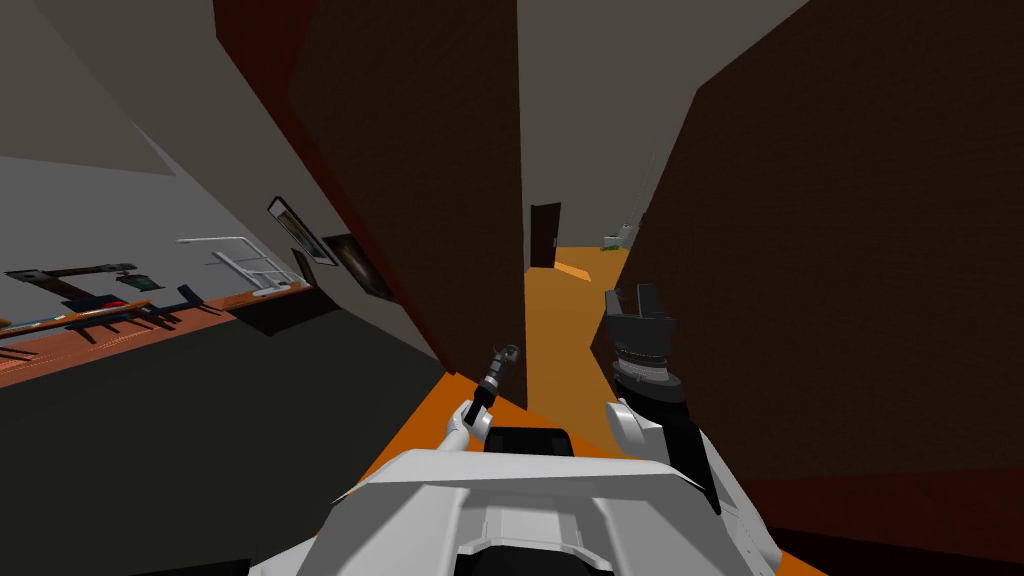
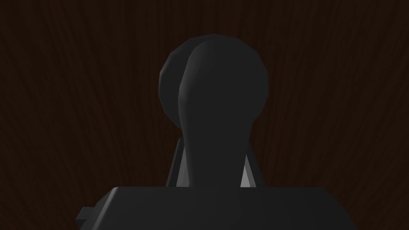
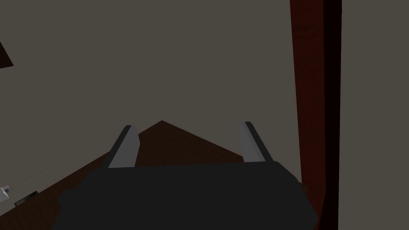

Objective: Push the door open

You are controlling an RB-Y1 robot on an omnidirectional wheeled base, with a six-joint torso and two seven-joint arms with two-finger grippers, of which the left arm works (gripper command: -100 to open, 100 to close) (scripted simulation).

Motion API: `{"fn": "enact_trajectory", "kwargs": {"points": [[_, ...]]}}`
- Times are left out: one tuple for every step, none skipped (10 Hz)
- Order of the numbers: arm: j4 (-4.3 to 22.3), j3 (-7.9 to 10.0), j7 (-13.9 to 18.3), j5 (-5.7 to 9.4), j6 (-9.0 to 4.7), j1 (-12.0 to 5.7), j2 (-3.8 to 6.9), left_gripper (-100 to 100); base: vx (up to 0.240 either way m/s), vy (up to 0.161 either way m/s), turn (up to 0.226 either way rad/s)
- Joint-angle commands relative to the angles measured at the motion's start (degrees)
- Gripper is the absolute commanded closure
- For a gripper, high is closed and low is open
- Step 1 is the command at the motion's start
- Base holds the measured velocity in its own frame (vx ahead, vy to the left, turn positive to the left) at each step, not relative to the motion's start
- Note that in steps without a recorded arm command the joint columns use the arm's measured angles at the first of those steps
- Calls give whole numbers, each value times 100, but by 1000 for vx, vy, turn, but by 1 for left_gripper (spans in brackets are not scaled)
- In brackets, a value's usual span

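The door (image 1: 420, 180) is a tall, dark brown slab with a faint wood grain. It stands ahead and slightly to the robot's left, rising from the orange floor (image 1: 552, 320). Its near vertical edge runs down almost to the tip of the left arm. The left hand (image 1: 508, 352) reaches forward and meets the door low down, close to that edge. From the left wrist the door (image 2: 80, 100) spreads as a flat brown plane behind a dark grey handle (image 2: 215, 88), which has a rounded head and a narrower neck. The left hand (image 2: 213, 159) holds that handle. Its two pale fingers (image 2: 246, 177) stand narrow and press the sides of the neck just above the dark body. The right hand (image 1: 638, 298) is raised on the robot's right, apart from the door and touching nothing. From its own wrist, the right hand (image 3: 187, 125) has its fingers (image 3: 127, 145) spread wide with nothing between them. A broad dark brown surface (image 1: 850, 250) fills the robot's right side, and whether it is a wall or a second panel cannot be told. Between it and the door's edge a narrow gap shows the orange floor running away to a small dark far door (image 1: 545, 235). On the grey wall at the robot's left, beyond the door, hangs a tilted picture frame (image 1: 295, 228).
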Motion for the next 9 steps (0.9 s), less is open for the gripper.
{"fn": "enact_trajectory", "kwargs": {"points": [[12, -5, 3, -2, -9, 31, 3, 100, 0, 0, 0], [8, 82, -34, 41, 5, -1, 54, 100, 78, -55, 21], [10, 104, -44, 51, 6, -1, 66, 100, 131, -73, 38], [14, 152, -65, 75, 9, -3, 90, 100, 154, -111, 36], [20, 208, -90, 102, 12, -4, 115, 100, 152, -135, 40], [20, 208, -90, 102, 12, -4, 115, 100, 113, -69, 21], [28, 302, -132, 148, 17, -6, 152, 100, 152, -81, 28], [28, 302, -132, 148, 17, -6, 152, 100, 134, -81, 34], [38, 408, -179, 200, 24, -9, 185, 100, 139, -96, 28]]}}
